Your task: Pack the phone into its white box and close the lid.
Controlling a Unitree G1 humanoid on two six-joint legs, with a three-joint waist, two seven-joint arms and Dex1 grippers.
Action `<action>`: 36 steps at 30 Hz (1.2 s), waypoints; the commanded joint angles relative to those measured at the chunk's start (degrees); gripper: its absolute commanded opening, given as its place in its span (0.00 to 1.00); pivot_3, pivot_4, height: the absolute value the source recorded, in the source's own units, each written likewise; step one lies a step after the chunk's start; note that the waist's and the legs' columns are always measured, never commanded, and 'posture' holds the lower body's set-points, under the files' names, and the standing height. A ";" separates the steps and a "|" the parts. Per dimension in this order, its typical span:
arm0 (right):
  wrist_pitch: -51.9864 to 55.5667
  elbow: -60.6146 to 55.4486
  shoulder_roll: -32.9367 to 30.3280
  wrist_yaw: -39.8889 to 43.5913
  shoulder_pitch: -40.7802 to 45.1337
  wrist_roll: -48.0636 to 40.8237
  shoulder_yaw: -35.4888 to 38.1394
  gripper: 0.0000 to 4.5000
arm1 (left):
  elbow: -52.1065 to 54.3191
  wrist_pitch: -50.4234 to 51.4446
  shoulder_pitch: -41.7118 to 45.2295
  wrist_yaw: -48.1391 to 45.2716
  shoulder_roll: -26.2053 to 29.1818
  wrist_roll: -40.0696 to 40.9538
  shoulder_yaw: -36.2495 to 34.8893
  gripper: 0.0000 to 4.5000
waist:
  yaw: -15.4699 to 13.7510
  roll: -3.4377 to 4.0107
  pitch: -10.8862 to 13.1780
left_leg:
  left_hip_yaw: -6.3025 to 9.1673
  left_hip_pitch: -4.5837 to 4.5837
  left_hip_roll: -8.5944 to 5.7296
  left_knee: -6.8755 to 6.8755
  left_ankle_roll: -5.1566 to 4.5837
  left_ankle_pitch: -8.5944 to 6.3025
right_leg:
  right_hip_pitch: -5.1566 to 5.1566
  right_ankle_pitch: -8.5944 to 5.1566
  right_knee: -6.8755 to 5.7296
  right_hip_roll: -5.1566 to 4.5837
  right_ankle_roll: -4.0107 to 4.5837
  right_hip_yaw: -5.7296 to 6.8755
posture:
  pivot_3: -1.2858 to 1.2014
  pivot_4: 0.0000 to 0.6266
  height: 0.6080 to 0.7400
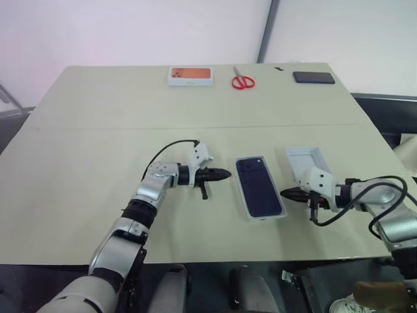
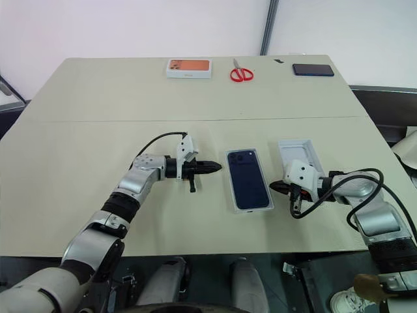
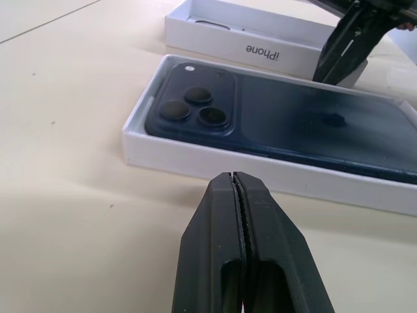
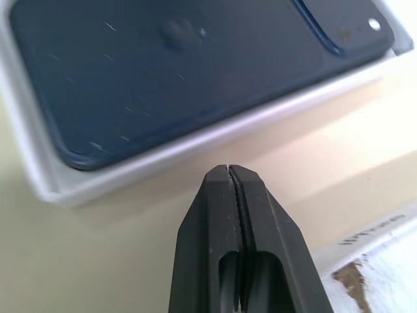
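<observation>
The dark blue phone lies back up inside the shallow white box at the middle of the table, its camera cluster at the far end. The lid rests open side up just right of the box, and the word iPhone shows on its side wall. My left gripper is shut and empty, pointing at the box's left side from a short gap away. My right gripper is also shut and empty, close to the box's near right edge and in front of the lid.
Along the far edge of the table lie an orange-printed white box, red scissors and a black handset. A seam crosses the tabletop behind the arms.
</observation>
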State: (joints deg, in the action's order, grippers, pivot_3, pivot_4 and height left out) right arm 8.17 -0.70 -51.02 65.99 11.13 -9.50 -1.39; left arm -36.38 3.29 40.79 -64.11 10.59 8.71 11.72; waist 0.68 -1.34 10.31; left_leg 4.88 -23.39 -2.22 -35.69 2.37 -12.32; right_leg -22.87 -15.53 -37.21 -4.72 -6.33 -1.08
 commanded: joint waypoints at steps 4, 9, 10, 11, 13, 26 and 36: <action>2.86 -4.72 -0.13 0.00 0.23 -1.97 0.73 0.00 | -1.20 -1.55 1.82 0.71 -2.22 -0.51 0.10 0.01 | -0.04 0.00 0.00 | 0.00 0.00 0.00 -0.02 0.00 0.00 | 0.00 0.00 0.00 0.00 0.00 0.00 | 0.52 0.24 1.00; 1.47 -2.77 0.20 -1.29 0.75 0.08 0.15 0.00 | -2.41 -2.19 2.74 0.62 -2.73 -0.94 -0.07 0.01 | -0.06 0.00 0.00 | -0.01 0.00 0.00 -0.02 -0.01 -0.01 | 0.00 0.00 0.00 0.00 0.00 0.00 | 0.52 0.24 1.00; 2.10 -2.96 -0.02 -0.89 0.70 -0.24 0.15 0.00 | -2.27 -2.38 2.67 0.53 -2.56 -0.96 -0.17 0.01 | -0.06 0.00 0.00 | -0.01 0.00 0.00 -0.02 -0.01 -0.01 | 0.00 0.00 0.00 0.00 0.00 0.00 | 0.52 0.24 1.00; 1.50 -2.42 0.01 -1.47 0.86 0.55 -0.01 0.00 | -2.07 -2.37 2.55 0.45 -2.31 -0.93 -0.27 0.01 | -0.06 0.00 0.00 | -0.01 0.00 0.00 -0.02 -0.01 -0.01 | 0.00 0.00 0.00 0.00 0.00 0.00 | 0.52 0.24 1.00; -0.05 -1.45 0.11 -2.60 1.04 1.96 -0.17 0.00 | -1.61 -2.61 2.22 0.38 -1.81 -0.98 -0.34 0.01 | -0.06 0.00 0.00 | -0.01 0.00 0.00 -0.03 -0.01 -0.01 | 0.00 0.00 0.00 0.00 0.00 0.00 | 0.52 0.24 1.00; 10.76 3.37 6.31 -12.01 10.81 -5.64 7.74 0.12 | 5.99 4.84 0.35 -1.54 8.08 6.30 -9.02 0.06 | 0.11 0.04 0.01 | 0.04 0.01 0.06 0.00 -0.01 -0.01 | -0.03 0.00 -0.04 0.05 0.01 0.00 | 0.52 0.24 1.00; 10.65 0.72 9.04 -21.00 7.77 -1.08 8.11 1.00 | 15.30 3.97 -7.69 -6.84 15.11 11.62 -13.53 0.99 | 0.08 0.06 0.02 | 0.00 -0.03 0.02 -0.09 -0.04 -0.03 | 0.00 0.00 -0.01 -0.06 0.00 -0.01 | 0.52 0.24 1.00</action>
State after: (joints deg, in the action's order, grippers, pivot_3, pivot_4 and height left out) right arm 18.38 2.26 -40.90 45.59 19.72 -10.27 4.73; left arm -24.46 7.14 34.11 -69.61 24.39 18.25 0.03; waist 0.76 -1.27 10.32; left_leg 4.88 -23.42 -2.19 -35.75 2.32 -12.36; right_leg -22.89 -15.52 -37.22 -4.77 -6.33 -1.09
